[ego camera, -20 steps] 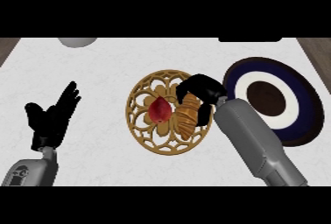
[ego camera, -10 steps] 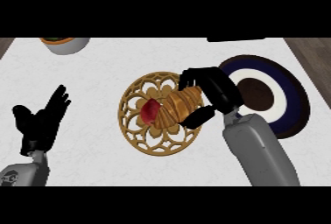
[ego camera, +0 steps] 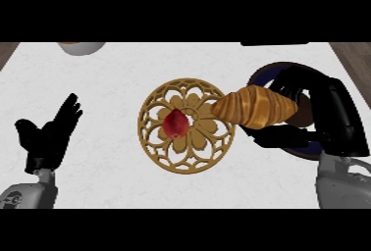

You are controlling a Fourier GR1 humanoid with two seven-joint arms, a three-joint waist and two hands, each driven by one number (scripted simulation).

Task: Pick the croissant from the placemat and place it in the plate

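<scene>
While my right hand (ego camera: 319, 115) curls fingers and thumb round croissant (ego camera: 253, 107), pastry sits lifted over placemat (ego camera: 187, 125) edge, beside dark plate (ego camera: 270, 73). Judging it light, flaky, soft, easily crushed; best hold across thick middle, not thin tips. Red thing (ego camera: 175, 123) lies at placemat centre. Left hand (ego camera: 49, 137) rests spread, fingers up, at table (ego camera: 109, 88) left
</scene>
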